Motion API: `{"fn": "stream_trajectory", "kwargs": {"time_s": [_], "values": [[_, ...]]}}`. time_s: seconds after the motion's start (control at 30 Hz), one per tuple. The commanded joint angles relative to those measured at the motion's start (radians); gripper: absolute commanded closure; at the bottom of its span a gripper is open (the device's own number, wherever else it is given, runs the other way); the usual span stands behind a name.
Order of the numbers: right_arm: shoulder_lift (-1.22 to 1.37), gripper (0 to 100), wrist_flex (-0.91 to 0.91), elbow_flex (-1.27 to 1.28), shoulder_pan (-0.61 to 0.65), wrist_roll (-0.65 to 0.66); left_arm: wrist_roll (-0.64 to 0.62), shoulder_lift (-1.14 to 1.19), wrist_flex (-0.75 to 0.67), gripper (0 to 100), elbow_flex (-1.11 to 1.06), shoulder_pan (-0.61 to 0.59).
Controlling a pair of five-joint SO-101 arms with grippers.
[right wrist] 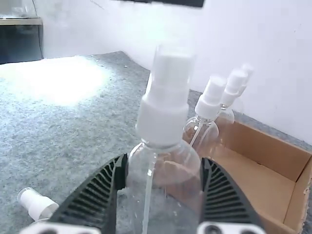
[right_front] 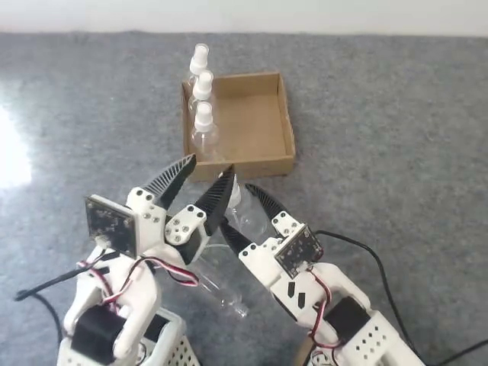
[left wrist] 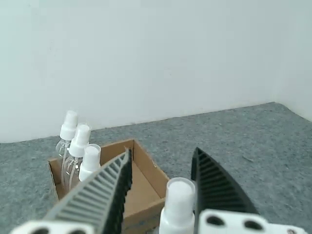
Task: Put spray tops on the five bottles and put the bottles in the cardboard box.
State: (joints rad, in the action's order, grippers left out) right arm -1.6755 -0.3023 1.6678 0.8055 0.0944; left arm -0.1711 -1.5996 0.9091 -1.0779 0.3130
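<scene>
Grey carpet [right_front: 396, 114] is laid under both arms, and the box [right_front: 287, 114] beyond them holds three capped bottles [right_front: 204, 131] along one wall. A fourth bottle [right wrist: 170, 204] is clamped upright in the right gripper [right wrist: 162, 165], just short of the box. The left gripper [left wrist: 162, 152] is spread, with its jaws apart and the right one above the top [left wrist: 179, 200]. The top should be gripped squarely and pressed straight down, since skewed force would likely tilt the bottle. A fifth bottle [right_front: 221, 288] lies between the arms.
</scene>
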Motion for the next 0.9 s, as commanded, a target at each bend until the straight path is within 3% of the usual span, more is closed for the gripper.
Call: {"fn": "stream_trajectory", "kwargs": {"time_s": [0.0,0.87], "values": [[-0.022,88.9,0.024,0.021,-0.010,-0.008,0.003,-0.005,-0.015,81,0.054,-0.006],[-0.022,88.9,0.048,0.021,-0.048,-0.009,0.008,-0.005,-0.008,81,-0.076,-0.071]]}}
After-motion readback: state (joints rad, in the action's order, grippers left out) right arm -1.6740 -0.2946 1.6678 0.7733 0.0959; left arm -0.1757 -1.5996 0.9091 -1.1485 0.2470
